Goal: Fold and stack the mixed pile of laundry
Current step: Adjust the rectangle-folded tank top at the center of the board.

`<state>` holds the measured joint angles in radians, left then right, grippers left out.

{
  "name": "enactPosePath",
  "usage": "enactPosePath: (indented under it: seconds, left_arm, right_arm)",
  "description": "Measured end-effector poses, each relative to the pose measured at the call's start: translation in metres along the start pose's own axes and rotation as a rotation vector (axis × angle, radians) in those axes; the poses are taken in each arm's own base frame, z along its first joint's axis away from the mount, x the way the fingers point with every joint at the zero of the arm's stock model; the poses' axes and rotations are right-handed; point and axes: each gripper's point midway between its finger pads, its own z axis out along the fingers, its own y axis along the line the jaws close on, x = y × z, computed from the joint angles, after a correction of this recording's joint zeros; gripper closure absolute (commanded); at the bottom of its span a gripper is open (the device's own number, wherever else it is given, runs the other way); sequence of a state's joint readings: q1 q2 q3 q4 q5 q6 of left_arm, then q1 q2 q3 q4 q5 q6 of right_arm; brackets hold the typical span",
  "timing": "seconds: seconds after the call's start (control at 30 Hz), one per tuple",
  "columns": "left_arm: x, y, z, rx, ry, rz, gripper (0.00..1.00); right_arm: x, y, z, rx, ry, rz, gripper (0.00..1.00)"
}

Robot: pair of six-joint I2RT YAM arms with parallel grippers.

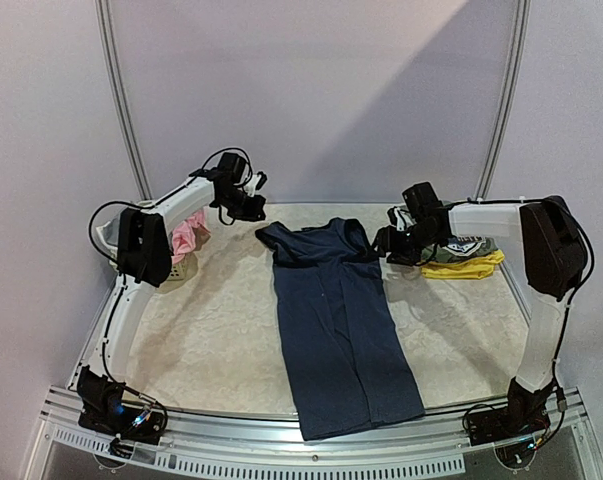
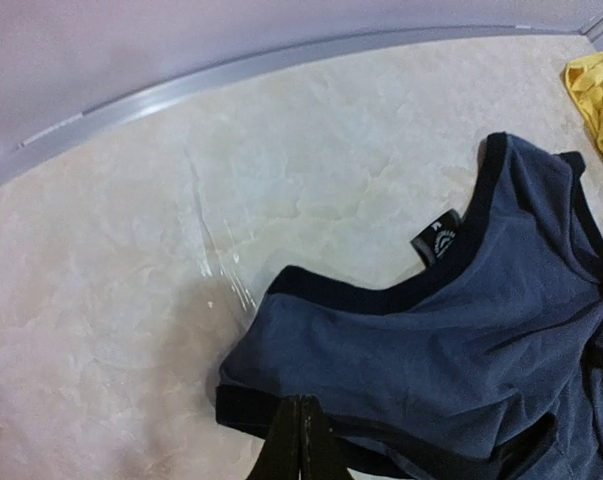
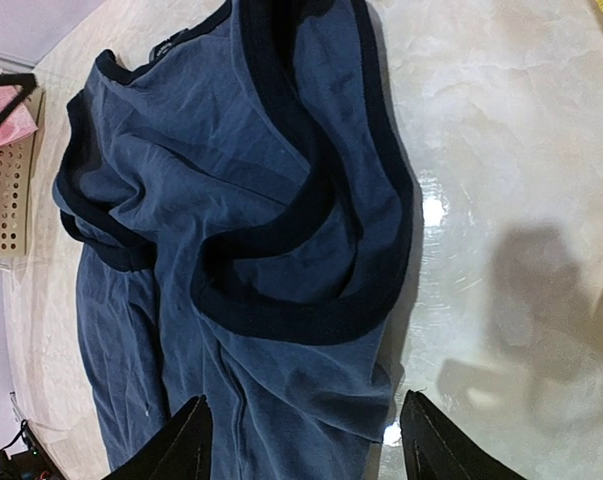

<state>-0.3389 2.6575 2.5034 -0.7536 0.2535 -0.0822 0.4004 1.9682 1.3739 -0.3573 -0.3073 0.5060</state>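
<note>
While the navy dress (image 1: 336,320) lies flat, left gripper (image 2: 299,410) sits shut at its eleven-o'clock shoulder; right gripper (image 3: 303,410), wide, must pinch before folding.

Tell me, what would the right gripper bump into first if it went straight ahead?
The right gripper would probably meet the navy dress first: its dark-trimmed armhole lies straight ahead of the open fingers. How close is hard to tell.
</note>
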Motion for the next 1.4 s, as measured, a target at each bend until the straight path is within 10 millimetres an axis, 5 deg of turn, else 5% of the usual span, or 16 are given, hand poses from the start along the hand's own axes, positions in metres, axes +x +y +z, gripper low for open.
enactPosePath:
  seconds: [0.17, 0.33, 0.53, 1.0, 1.23, 1.4]
  left_arm:
    - [-0.03, -0.007, -0.024, -0.037, -0.077, 0.027, 1.0]
    - [-0.046, -0.001, -0.038, -0.085, -0.118, 0.033, 0.7]
    - [-0.019, 0.016, -0.026, -0.104, -0.041, 0.007, 0.59]
    - [0.013, 0.028, 0.015, 0.003, 0.024, -0.078, 0.54]
    - [0.031, 0.029, 0.032, 0.037, 0.063, -0.124, 0.61]
    - [0.029, 0.027, 0.032, 0.051, 0.057, -0.142, 0.97]
  right_arm:
    - [0.002, -0.004, -0.001, 0.021, 0.0, -0.006, 0.34]
    - [0.003, -0.004, -0.007, 0.026, -0.003, -0.012, 0.3]
    - [0.006, -0.002, -0.016, 0.023, -0.009, -0.018, 0.25]
    - [0.016, 0.001, -0.019, 0.029, 0.0, -0.031, 0.23]
    - [0.018, 0.001, -0.019, 0.033, 0.002, -0.033, 0.23]
    - [0.019, 0.002, -0.018, 0.033, 0.003, -0.037, 0.23]
